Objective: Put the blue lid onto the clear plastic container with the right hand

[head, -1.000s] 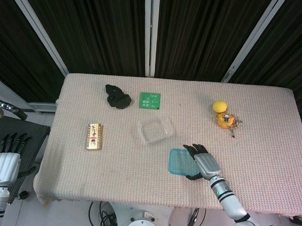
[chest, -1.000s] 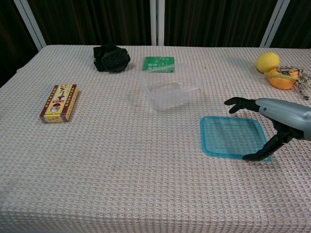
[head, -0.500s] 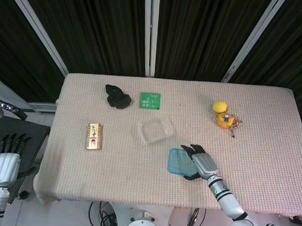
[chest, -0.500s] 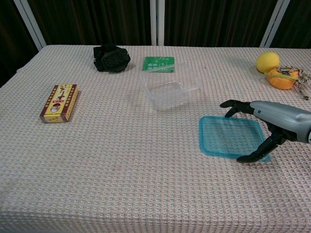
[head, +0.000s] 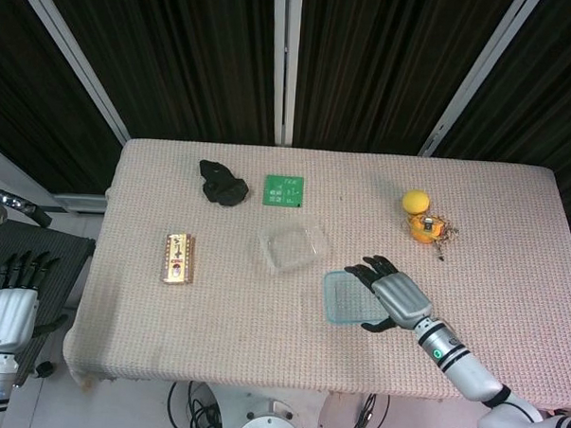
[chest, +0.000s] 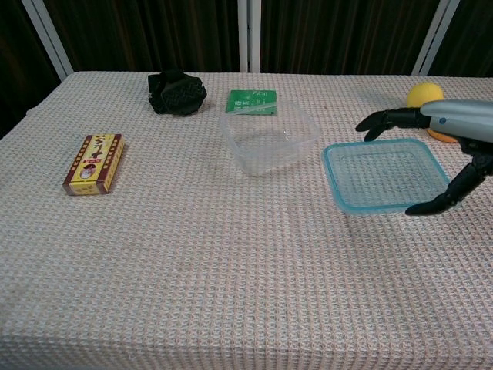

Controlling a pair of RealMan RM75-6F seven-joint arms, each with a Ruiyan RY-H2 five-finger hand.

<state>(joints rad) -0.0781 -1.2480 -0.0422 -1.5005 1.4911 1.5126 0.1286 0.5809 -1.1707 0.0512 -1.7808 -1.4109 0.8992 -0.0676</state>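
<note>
A: Status on the right hand [chest: 451,146]?

B: It holds the blue lid [chest: 385,176] by its right side, fingers [chest: 383,119] over the far edge and thumb at the near edge. The lid looks lifted off the table [chest: 192,270], roughly level. It sits just right of the clear plastic container [chest: 270,137], not over it yet.

A: How to do the carry well?

B: My call: move left and slightly far until the lid centres over the container's rim, keep it flat, then lower straight down. The container sits turned on the table, so the lid probably needs a small rotation to match the corners. The grip is on one side only, so the free left edge may sag or catch the rim first. Go slowly; the container looks light and could slide if nudged.

A: Anything in the way? Left to right.

B: Left hand [head: 8,306] hangs off the table at the far left, holding nothing, fingers straight and apart. Yellow box [chest: 94,163] is at left, well apart. Black object [chest: 176,92] is at the far edge. Green card [chest: 251,101] lies just behind the container; can't tell if they touch. Yellow ball [head: 416,201] and orange item [head: 423,228] sit far right, behind the hand. The path from lid to container is open.
</note>
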